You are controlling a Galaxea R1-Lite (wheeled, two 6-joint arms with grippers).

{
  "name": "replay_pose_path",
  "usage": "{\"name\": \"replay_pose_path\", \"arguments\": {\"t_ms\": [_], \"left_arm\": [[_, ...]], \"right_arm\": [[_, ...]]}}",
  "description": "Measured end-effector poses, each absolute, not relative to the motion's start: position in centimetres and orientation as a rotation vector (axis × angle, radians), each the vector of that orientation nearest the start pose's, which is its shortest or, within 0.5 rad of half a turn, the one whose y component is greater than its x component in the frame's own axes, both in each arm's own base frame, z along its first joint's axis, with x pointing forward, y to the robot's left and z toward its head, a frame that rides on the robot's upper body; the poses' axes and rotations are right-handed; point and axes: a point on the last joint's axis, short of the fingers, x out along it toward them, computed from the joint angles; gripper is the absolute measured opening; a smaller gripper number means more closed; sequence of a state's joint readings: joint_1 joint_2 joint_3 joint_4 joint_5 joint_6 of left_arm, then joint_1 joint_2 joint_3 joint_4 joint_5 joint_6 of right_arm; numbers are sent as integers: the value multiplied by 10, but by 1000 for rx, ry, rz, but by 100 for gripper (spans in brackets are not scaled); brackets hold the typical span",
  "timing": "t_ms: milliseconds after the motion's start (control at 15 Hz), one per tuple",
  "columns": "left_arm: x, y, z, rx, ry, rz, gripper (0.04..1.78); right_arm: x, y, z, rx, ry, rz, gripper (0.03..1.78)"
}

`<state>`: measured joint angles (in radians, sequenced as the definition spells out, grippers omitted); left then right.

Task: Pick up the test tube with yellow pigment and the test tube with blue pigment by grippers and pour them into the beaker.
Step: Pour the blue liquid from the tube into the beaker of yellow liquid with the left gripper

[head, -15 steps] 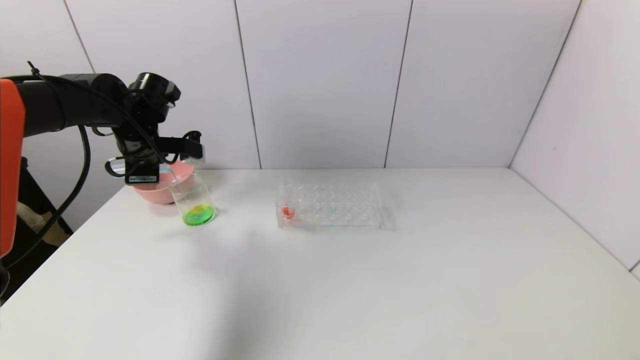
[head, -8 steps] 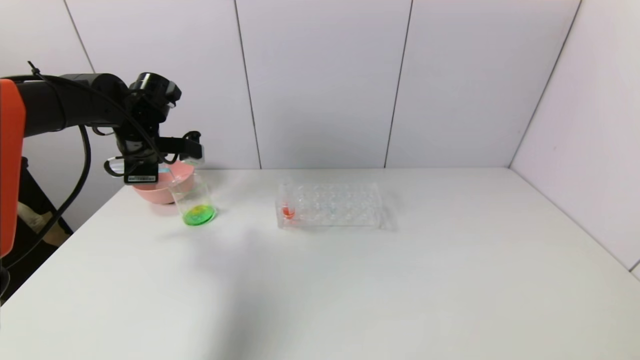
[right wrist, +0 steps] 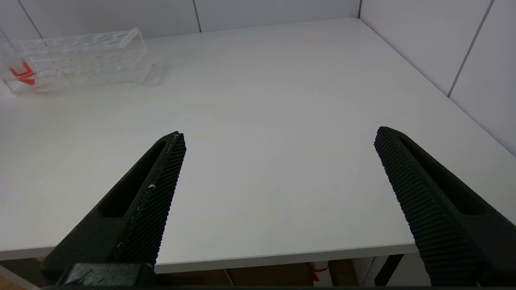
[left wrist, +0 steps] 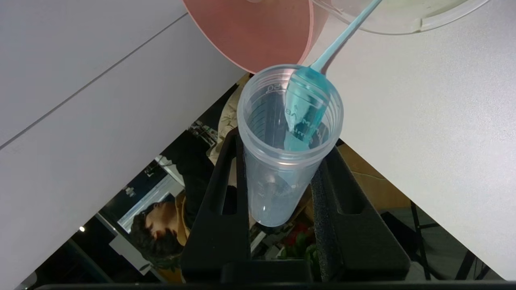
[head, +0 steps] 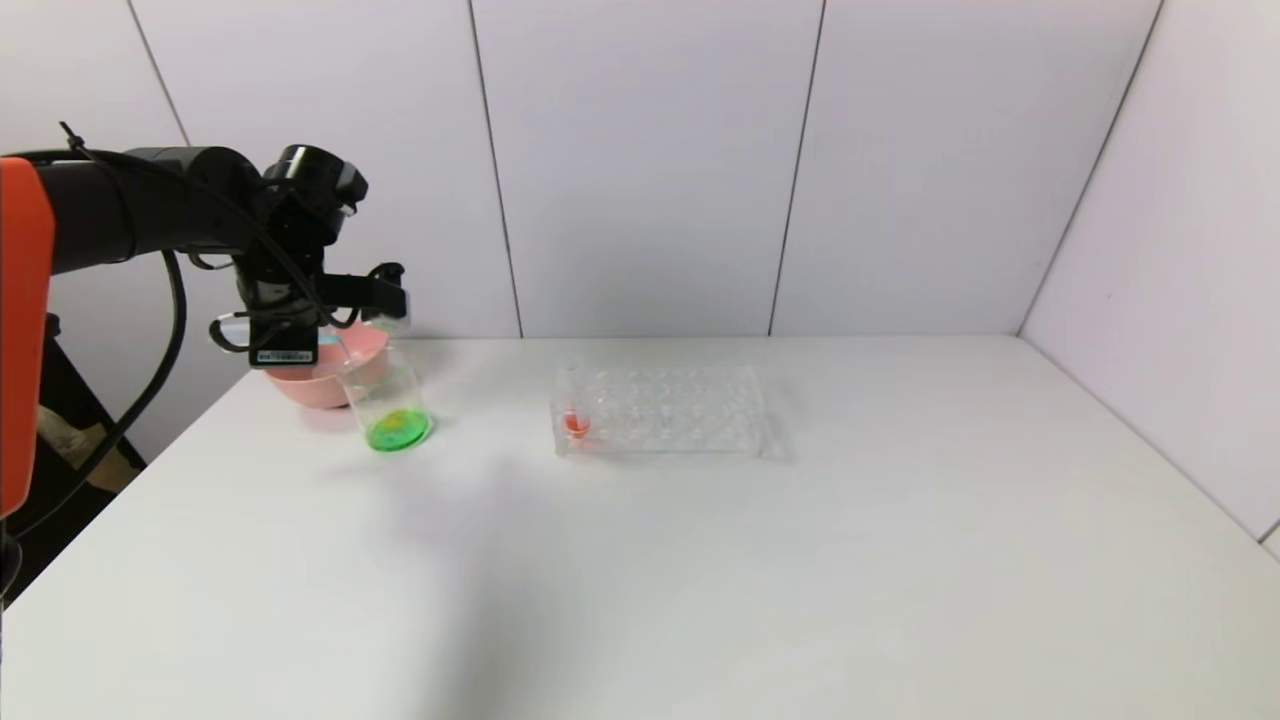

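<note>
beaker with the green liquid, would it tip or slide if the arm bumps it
The beaker looks tall and narrow with only a shallow green pool at the bottom, so probably light and easy to slide. A knock near its rim could tip it. Clear walls suggest it may crack.

Bright, even light; soft shadows

The pink bowl (left wrist: 258,32) and beaker (left wrist: 403,16) rim are cropped.

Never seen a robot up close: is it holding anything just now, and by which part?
Yes. The left gripper clamps a clear tube around its body, below the open rim, tipped over the beaker. The right gripper is open and empty.
</note>
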<state>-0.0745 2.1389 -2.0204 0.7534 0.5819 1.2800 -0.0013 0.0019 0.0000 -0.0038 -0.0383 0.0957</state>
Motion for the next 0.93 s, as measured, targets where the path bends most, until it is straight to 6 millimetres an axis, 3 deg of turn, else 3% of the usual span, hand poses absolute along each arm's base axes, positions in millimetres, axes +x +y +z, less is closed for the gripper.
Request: {"name": "replay_pose_path", "arguments": {"t_ms": [933], "left_arm": [[407,-20,231,1475,1070,-103,46]], "right_arm": [[-23,-1,76,96,-4,-39,171]]}}
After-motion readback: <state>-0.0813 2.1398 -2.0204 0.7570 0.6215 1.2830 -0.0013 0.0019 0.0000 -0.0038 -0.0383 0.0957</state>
